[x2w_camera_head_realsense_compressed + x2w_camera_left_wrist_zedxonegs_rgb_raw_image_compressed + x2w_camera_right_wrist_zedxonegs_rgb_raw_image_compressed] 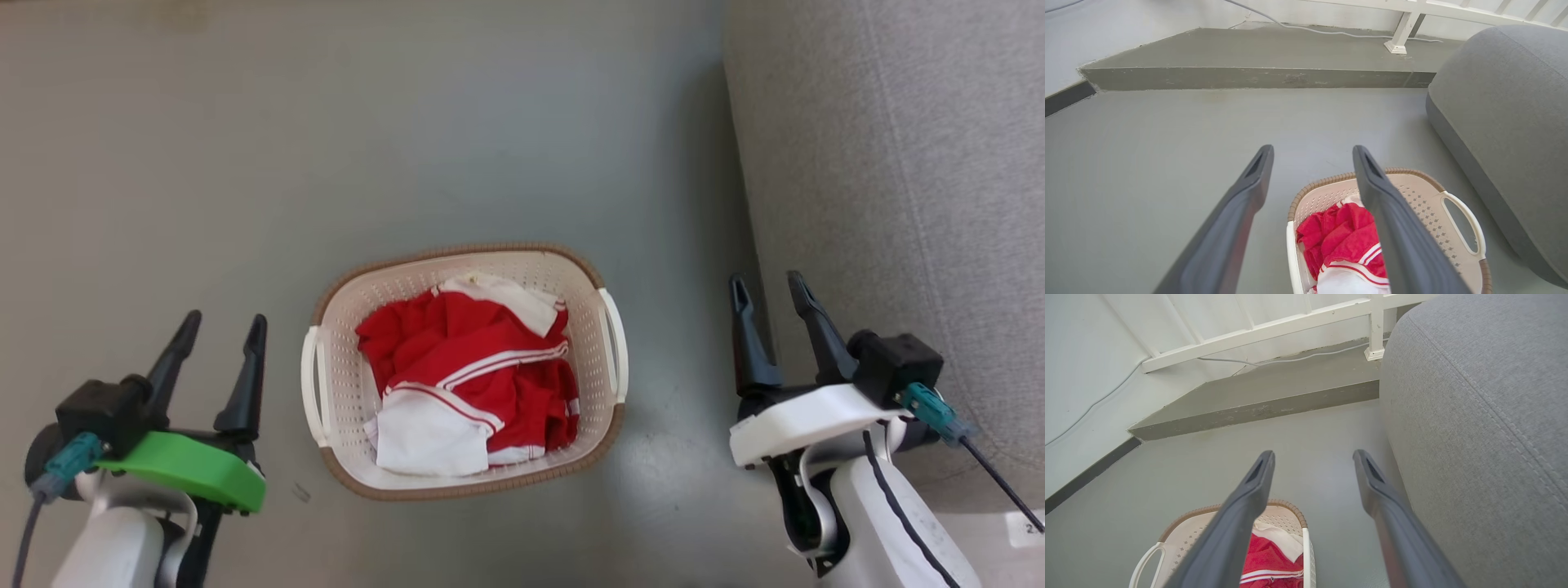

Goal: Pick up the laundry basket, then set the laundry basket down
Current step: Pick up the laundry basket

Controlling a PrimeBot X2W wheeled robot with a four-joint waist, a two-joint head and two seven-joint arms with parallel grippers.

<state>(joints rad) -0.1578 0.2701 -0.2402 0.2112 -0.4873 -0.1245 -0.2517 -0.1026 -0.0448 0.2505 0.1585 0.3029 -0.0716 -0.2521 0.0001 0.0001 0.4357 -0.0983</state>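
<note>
**Item:** laundry basket (347, 384), cream perforated plastic, brown woven-look rim. It is seen standing upright on the grey floor (408, 122), near the floor's right edge, where a grey upholstered seat (898, 163) is placed. Red and white clothing (473, 367) is held inside.

**Handles:** one white handle (309, 384) on the robot's left, one (618, 355) on its right; neither is touched.

**Left gripper** (226, 318): fingers spread, nothing held; it is positioned beside the basket's left side, apart from it.

**Right gripper** (766, 280): fingers spread, nothing held; it is positioned between basket and seat, apart from the basket.

**Progress:** no grasp is made. The lift is judged not yet begun. Both handles are to be approached and gripped, and the basket is then to be raised and set down.
</note>
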